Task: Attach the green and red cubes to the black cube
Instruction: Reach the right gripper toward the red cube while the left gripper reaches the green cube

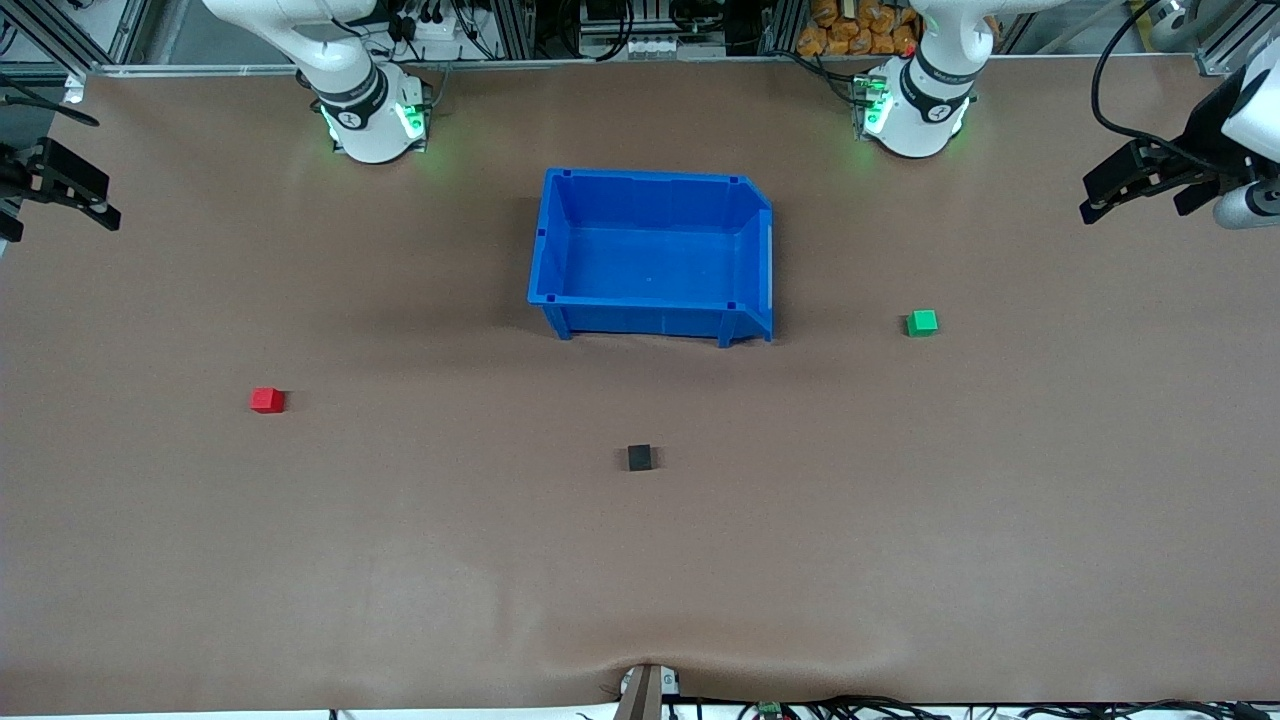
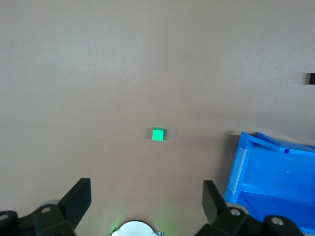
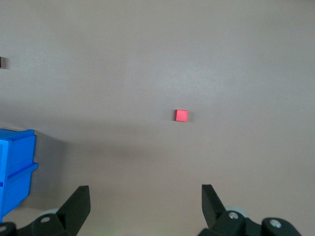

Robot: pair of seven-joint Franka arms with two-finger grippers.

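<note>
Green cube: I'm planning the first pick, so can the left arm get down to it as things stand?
Probably yes. The green cube sits alone on bare table toward the left arm's end, clear of the blue bin, and the left gripper is open above it.

The black cube (image 2: 310, 78) was cut by the left wrist view's right edge and, again, the right wrist view's left edge. The blue bin (image 2: 275, 169) ran off the lower right corner of the left wrist view. In the front view, the left gripper (image 1: 1100, 205) and right gripper (image 1: 95, 205) sat at the frame's side edges, their arms cropped away.
</note>
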